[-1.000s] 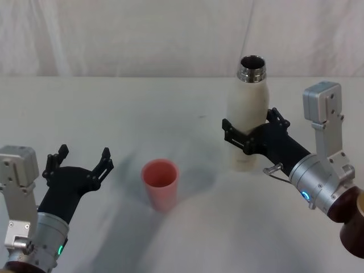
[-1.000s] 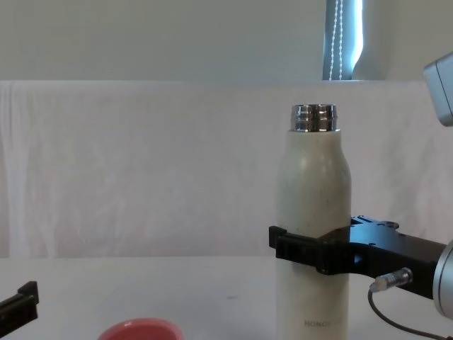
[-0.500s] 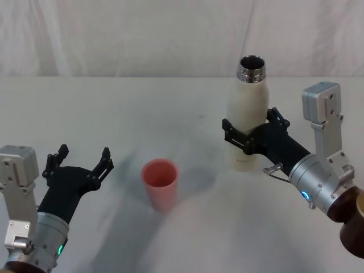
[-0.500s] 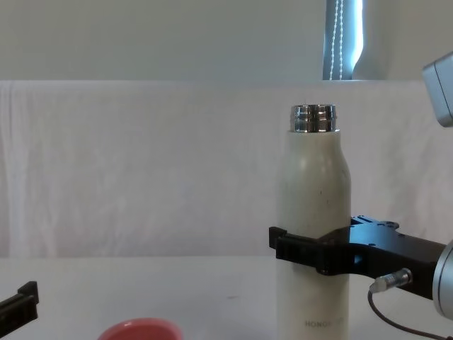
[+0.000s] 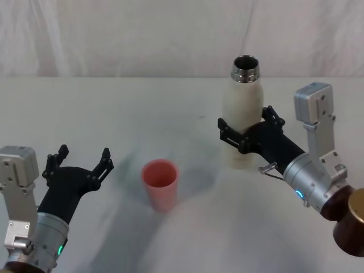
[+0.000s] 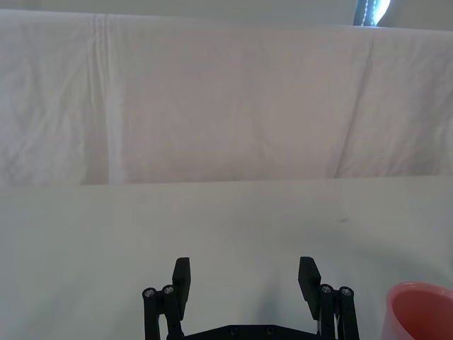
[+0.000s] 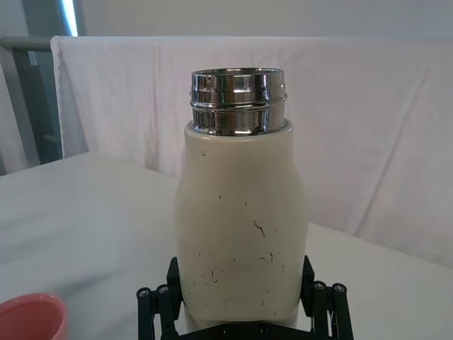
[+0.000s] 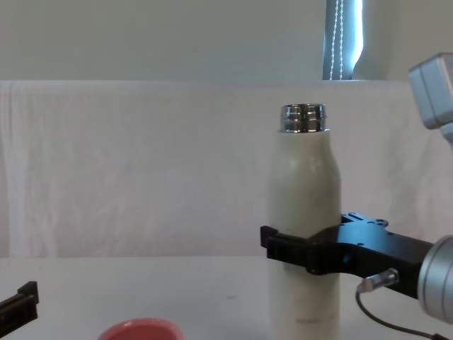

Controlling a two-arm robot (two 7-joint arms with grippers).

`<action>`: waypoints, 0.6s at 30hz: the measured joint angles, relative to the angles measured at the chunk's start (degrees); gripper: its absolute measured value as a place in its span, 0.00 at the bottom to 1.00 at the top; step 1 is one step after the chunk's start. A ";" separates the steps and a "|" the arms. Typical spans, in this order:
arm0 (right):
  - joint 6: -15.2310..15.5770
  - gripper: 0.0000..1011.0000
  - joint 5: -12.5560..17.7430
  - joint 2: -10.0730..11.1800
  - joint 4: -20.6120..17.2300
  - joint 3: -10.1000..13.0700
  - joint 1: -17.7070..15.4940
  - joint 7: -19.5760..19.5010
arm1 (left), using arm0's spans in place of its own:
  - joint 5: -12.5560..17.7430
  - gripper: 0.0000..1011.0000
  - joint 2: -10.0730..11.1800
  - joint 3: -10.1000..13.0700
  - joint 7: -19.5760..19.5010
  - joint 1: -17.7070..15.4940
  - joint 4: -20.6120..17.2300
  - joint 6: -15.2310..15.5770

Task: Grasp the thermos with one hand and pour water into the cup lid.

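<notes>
Right gripper (image 5: 245,138) is clamping the upright thermos (image 5: 242,108) at mid-body, jaws touching both sides. Left gripper (image 5: 79,163) is idling spread wide, cup lid beside it.

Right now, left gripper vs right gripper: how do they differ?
The left gripper is open with nothing between its jaws; the right gripper is shut on the thermos around its lower body. The left one sits low, left of the cup lid; the right one reaches in from the right, farther back. Both are black two-jawed grippers on silver wrists.
</notes>
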 joint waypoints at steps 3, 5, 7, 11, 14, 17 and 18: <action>-0.64 0.95 -0.10 -0.17 1.01 -0.72 0.79 -0.36 | 0.00 0.99 0.00 0.00 0.00 0.00 0.00 0.00; -1.08 0.95 -0.57 -0.41 1.79 -1.23 1.34 -0.91 | 0.00 0.99 0.00 0.00 0.00 0.00 0.00 0.00; -1.52 0.95 -0.99 -0.73 2.64 -1.74 1.90 -1.32 | 0.00 0.99 0.00 0.00 0.00 0.00 0.00 0.00; -2.07 0.95 -1.09 -1.24 4.03 -2.15 2.63 -1.54 | 0.00 0.99 0.00 0.00 0.00 0.00 0.00 0.00; -2.67 0.95 -0.99 -1.86 5.72 -2.26 3.29 -1.77 | 0.00 0.99 0.00 0.00 0.00 0.00 0.00 0.00; -3.06 0.95 -0.75 -2.25 6.84 -2.26 3.59 -1.92 | 0.00 0.99 0.00 0.00 0.00 0.00 0.00 0.00; -3.17 0.95 -0.67 -2.34 7.07 -2.26 3.65 -1.96 | 0.00 0.99 0.00 0.00 0.00 0.00 0.00 0.00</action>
